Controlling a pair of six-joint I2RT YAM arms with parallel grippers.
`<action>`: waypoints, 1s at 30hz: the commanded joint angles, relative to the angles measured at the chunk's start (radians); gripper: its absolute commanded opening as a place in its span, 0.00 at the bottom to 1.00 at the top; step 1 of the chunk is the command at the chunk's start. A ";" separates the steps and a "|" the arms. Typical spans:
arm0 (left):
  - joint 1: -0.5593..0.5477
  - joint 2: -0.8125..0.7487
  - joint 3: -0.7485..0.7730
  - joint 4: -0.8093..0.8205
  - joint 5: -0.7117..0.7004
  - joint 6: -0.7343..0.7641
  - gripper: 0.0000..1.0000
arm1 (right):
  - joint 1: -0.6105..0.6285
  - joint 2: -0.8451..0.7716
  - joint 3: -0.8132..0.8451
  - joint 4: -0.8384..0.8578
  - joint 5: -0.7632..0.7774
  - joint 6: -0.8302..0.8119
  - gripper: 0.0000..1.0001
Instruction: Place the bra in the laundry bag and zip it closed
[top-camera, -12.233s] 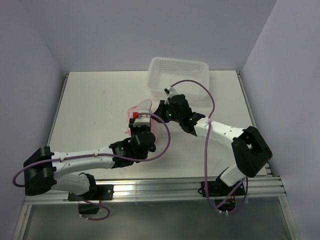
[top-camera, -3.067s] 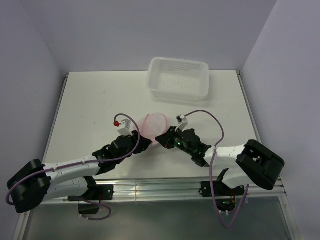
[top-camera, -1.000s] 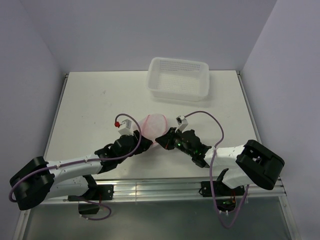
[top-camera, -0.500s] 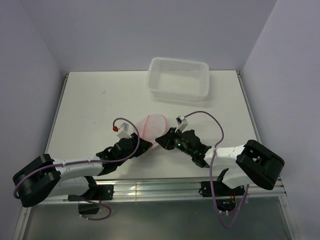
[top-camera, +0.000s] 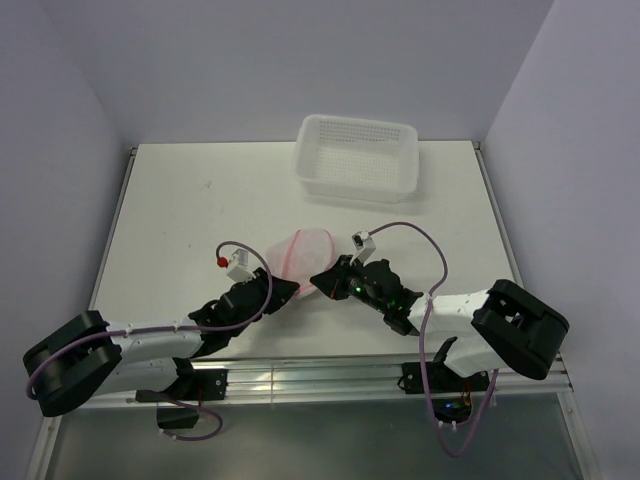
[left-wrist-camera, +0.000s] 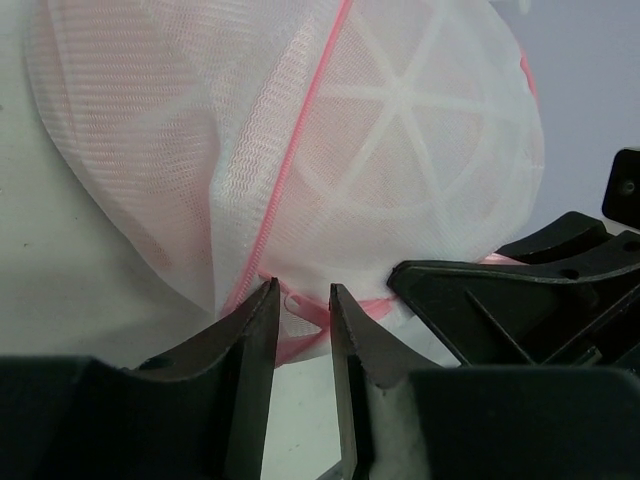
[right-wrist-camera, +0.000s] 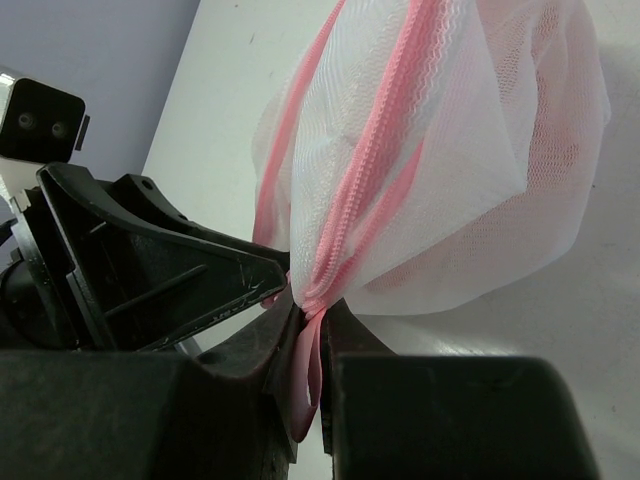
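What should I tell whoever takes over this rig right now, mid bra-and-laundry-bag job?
Left gripper: jaws slightly open, straddling the zip tab at the near edge of the laundry bag, not visibly pinching it.
Right gripper: shut on the bag's pink rim.
The bag lies on the table between the arms. Pink fabric, apparently the bra, shows through the mesh.
Done: the bra seems bagged.
Left: finish the zip. How far it is closed cannot be told.
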 joint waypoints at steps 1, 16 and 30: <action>-0.005 0.029 -0.014 0.107 -0.033 -0.015 0.33 | 0.011 0.009 -0.003 0.055 -0.007 -0.002 0.00; -0.008 0.025 -0.037 0.125 -0.026 -0.070 0.39 | 0.017 0.007 -0.007 0.060 0.001 -0.002 0.00; -0.031 -0.018 -0.066 0.080 -0.001 -0.164 0.50 | 0.020 0.020 -0.003 0.072 -0.001 0.006 0.00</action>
